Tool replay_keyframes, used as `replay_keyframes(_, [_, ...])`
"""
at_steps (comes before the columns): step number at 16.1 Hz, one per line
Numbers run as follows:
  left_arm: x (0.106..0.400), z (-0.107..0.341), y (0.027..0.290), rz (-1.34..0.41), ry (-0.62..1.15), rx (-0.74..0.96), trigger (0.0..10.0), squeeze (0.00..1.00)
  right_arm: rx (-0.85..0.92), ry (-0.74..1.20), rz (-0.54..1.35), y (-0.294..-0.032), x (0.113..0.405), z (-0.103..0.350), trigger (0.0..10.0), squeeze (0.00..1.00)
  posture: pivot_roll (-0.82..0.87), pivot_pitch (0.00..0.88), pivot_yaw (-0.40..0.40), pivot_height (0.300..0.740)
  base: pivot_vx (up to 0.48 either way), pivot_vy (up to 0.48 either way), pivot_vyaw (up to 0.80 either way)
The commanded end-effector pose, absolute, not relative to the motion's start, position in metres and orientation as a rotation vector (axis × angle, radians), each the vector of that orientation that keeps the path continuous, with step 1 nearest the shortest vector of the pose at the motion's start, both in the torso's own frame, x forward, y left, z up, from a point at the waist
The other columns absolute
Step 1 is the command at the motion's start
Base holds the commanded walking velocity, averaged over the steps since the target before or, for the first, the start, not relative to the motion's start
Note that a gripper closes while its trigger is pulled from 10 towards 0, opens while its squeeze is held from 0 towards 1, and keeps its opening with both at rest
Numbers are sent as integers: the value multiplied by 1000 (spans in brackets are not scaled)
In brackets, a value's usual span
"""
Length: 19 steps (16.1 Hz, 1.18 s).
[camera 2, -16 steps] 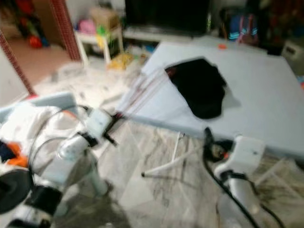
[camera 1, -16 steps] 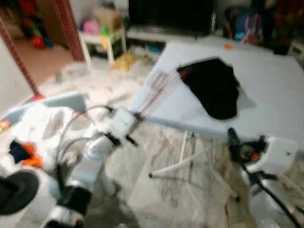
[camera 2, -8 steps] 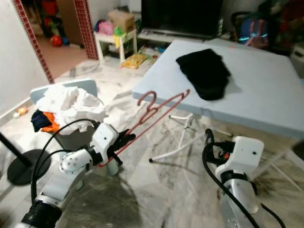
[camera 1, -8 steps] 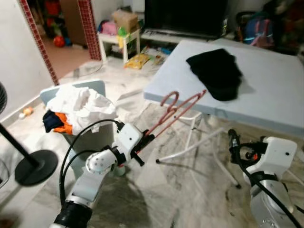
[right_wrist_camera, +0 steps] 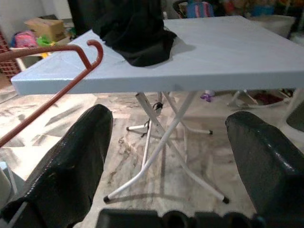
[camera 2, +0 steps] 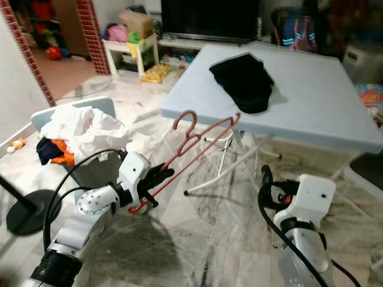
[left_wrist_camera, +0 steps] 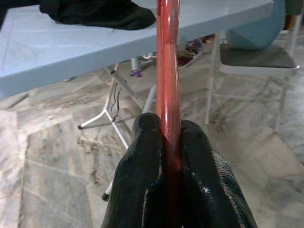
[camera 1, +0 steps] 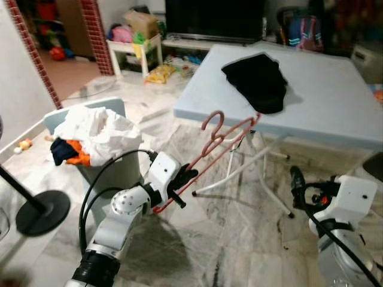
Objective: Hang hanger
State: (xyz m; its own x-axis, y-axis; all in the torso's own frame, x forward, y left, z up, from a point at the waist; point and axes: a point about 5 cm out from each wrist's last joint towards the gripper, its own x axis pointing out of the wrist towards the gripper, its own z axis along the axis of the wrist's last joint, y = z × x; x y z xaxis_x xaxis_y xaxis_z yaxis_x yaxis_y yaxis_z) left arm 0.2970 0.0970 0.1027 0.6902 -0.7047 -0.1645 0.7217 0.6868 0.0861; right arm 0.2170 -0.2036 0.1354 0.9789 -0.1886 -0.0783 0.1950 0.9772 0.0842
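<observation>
Left gripper (camera 1: 187, 177) jaws clenched on thin red plastic hanger (camera 1: 221, 142), now steadier, hook farther from pale blue folding desk (camera 1: 335, 95); right gripper (right_wrist_camera: 166, 156) jaws released, idle; hanging pending.

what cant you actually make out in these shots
- Where the hanger should hang: no rail or hook can be made out.
- What kind of black garment lies on the table: it is bunched up.
- Items in the laundry basket: heaped white cloth covers them.
- Shelf clutter at the back: too small.
</observation>
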Motion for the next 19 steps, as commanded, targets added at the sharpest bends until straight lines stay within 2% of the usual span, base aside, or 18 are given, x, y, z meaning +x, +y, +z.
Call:
replay_keyframes(1, [300, 110, 101, -799, 109, 159, 10000, 0, 104, 66, -179, -200, 218, 137, 10000, 0, 13, 0, -47, 740, 0, 476, -800])
replay_keyframes(6, [296, 106, 99, -818, 123, 160, 10000, 0, 98, 72, -181, -200, 217, 136, 10000, 0, 11, 0, -48, 740, 0, 476, -800])
replay_keyframes(9, [294, 107, 96, -844, 113, 187, 10000, 0, 97, 66, -180, -199, 217, 137, 10000, 0, 12, 0, -49, 740, 0, 372, -144])
replay_keyframes(19, [301, 108, 91, -844, 111, 190, 10000, 0, 10, 70, -159, -196, 218, 134, 10000, 0, 2, 0, -45, 740, 0, 0, 0])
